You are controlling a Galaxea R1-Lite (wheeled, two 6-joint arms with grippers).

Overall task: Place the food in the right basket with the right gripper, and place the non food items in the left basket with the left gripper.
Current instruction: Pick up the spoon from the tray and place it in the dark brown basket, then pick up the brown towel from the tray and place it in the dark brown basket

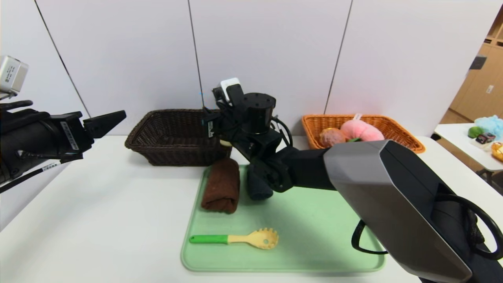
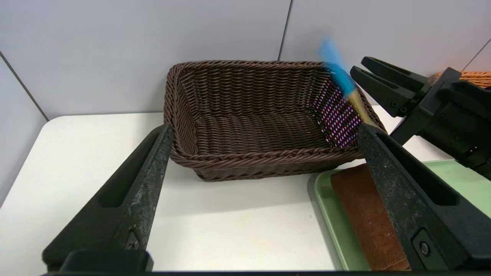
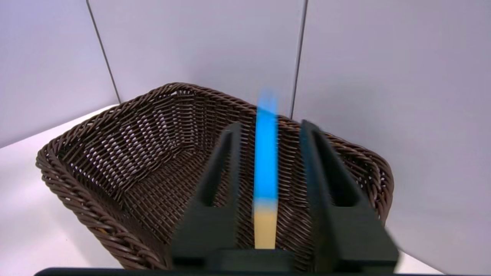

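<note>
My right pincer [image 3: 268,153] is over the right end of the dark brown wicker basket [image 1: 175,135]. Its fingers [image 3: 218,168] stand a little apart, and between them I see a thin utensil with a blue handle [image 3: 266,153] and a pale yellow lower part. It does not touch either finger as far as I can see, so the pincer is open around it and I cannot say that it grips it. In the left wrist view the same blue utensil [image 2: 339,76] is beside the right pincer [image 2: 374,82], above the right wall of the dark basket [image 2: 245,115].

My left pincer [image 2: 264,199] is wide open and holds nothing. It hangs in the air to the left of the dark basket, above the white surface [image 1: 98,220], with its tip [image 1: 106,122] pointing toward the basket.

In front of the dark basket lies a light green tray [image 1: 314,236]. On the tray's back left part is a rolled brown towel [image 1: 222,184], and just beside it, partly hidden under my right arm, a dark blue rolled cloth [image 1: 257,188]. Near the front of the tray lies a pasta spoon [image 1: 235,238] with a green handle and a yellow toothed head.

At the back right of the surface stands an orange wicker basket [image 1: 401,131]. Inside it I see a pink plush item [image 1: 359,129] and a brownish round item [image 1: 332,136] touching it; what these are exactly I cannot tell.
</note>
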